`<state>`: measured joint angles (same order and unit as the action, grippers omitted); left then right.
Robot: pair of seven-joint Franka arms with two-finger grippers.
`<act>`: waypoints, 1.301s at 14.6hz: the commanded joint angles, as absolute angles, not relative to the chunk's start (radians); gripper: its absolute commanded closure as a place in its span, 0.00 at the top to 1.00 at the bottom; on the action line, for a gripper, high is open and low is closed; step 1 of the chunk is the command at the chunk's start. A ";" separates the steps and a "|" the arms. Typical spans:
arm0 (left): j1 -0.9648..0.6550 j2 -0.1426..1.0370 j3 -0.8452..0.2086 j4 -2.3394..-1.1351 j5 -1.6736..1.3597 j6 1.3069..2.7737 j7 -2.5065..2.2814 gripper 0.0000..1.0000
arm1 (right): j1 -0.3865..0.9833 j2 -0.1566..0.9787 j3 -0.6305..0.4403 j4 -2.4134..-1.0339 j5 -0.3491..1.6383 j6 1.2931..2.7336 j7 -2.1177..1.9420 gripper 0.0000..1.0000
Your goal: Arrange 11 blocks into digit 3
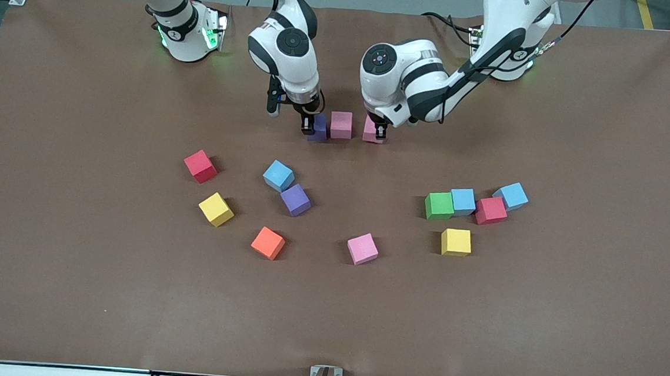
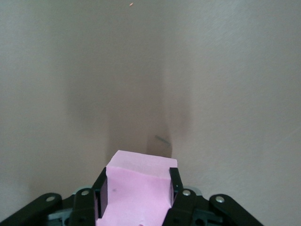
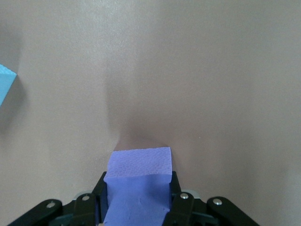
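Observation:
My right gripper (image 1: 310,126) (image 3: 138,181) is shut on a purple cube (image 1: 321,130) (image 3: 138,165), low over the table between the two bases. A free pink cube (image 1: 341,125) sits right beside it, toward the left arm's end. My left gripper (image 1: 379,132) (image 2: 138,180) is shut on another pink cube (image 1: 368,132) (image 2: 141,183), a small gap from the free pink one. The three cubes form a short row. Nearer the camera lie loose blocks: red (image 1: 200,165), light blue (image 1: 278,176) (image 3: 5,89), purple (image 1: 296,200), yellow (image 1: 216,209) and pink (image 1: 362,249).
Toward the left arm's end sits a cluster of green (image 1: 439,206), light blue (image 1: 463,201), red (image 1: 491,211) and light blue (image 1: 511,195) cubes, with a yellow cube (image 1: 456,242) nearer the camera. An orange cube (image 1: 268,243) lies beside the loose pink one.

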<state>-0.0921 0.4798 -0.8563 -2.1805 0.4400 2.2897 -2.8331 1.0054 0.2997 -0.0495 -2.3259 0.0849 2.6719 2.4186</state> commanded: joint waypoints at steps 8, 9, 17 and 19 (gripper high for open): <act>-0.143 0.571 -0.851 -2.096 0.488 2.293 -3.160 0.48 | 1.037 0.333 -0.057 -2.304 0.106 2.678 2.445 0.00; -0.152 0.578 -0.842 -2.089 0.488 2.293 -3.160 0.48 | 1.037 0.334 -0.057 -2.301 0.106 2.678 2.459 0.00; -0.183 0.597 -0.815 -2.079 0.491 2.296 -3.160 0.51 | 1.035 0.348 -0.057 -2.286 0.106 2.678 2.474 0.00; -0.181 0.595 -0.816 -2.079 0.502 2.296 -3.158 0.73 | 1.037 0.348 -0.057 -2.286 0.106 2.678 2.482 0.00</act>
<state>-0.1586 0.5840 -0.8093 -2.0848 0.4398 2.2941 -2.8345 1.0196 0.3118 -0.0498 -2.3078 0.0939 2.6671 2.4553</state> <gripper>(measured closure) 0.441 0.480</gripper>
